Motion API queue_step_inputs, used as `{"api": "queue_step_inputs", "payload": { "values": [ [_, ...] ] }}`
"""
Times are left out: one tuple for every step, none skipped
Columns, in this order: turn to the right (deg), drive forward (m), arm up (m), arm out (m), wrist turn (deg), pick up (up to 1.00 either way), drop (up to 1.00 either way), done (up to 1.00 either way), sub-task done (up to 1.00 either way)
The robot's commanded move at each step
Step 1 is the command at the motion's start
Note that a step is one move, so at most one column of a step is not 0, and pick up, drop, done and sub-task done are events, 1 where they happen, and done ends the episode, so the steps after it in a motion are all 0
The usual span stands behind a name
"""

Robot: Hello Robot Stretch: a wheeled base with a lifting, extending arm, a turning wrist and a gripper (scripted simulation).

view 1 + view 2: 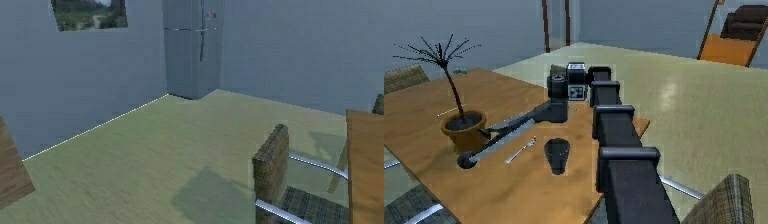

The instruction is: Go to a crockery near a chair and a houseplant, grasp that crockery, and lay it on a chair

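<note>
On a wooden table [504,95] stands a houseplant [456,115] with thin dark spiky leaves in a brown pot. My arm [624,160] reaches over the table from the arm side view's bottom edge. The gripper [472,158] stretches toward the lower left, with its far end close to the pot. I cannot tell whether it holds anything. A small dark oblong thing [559,155] and a silver utensil [520,152] lie on the table next to the gripper. A woven chair [406,78] stands at the table's left end. The dark oblong thing is a cup.
Another woven chair with chrome arms [290,178] stands by a wooden table [366,160] at the forward view's right. A grey fridge [193,45] fills the far corner, and open floor [150,150] lies before it. More chair parts [729,198] flank the arm, and an orange floor shows through an opening far out.
</note>
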Motion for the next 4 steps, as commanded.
{"api": "queue_step_inputs", "payload": {
  "values": [
    [0.0, 0.0, 0.0, 0.0, 45.0, 0.0, 0.0, 0.0, 0.0],
    [0.0, 0.0, 0.0, 0.0, 27.0, 0.0, 0.0, 0.0, 0.0],
    [0.0, 0.0, -0.2, 0.0, 0.0, 0.0, 0.0, 0.0, 0.0],
    [0.0, 0.0, 0.0, 0.0, 0.0, 1.0, 0.0, 0.0, 0.0]
  ]
}}
